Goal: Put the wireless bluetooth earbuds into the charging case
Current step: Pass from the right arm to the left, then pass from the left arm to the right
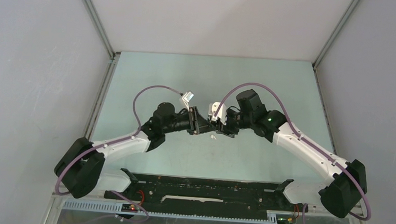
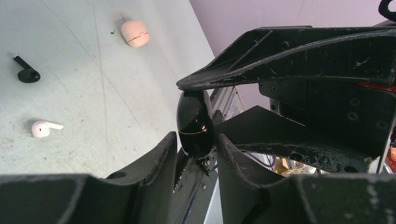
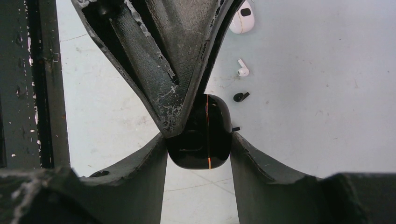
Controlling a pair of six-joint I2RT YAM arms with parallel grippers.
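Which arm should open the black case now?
Probably the left. The right gripper squeezes the black case from both sides, so it's the holder. The left gripper pinches just the case's end, which looks handy for working the lid.

The table (image 1: 151,78) is a pale green sheet, scuffed and crossed by fine scratches, with small dark specks and crumbs scattered over it. A black rail (image 1: 207,188) runs along its near edge from side to side. A few small things lie loose on the bare surface, all well in from the near edge. The white case (image 2: 135,33) rests closed, a thin seam running round it. One black earbud (image 2: 25,72) lies on its side with its stem flat on the table. The white earbud (image 2: 44,128) lies near that black one, not touching it, and also on its side. The case sits farther off from both.
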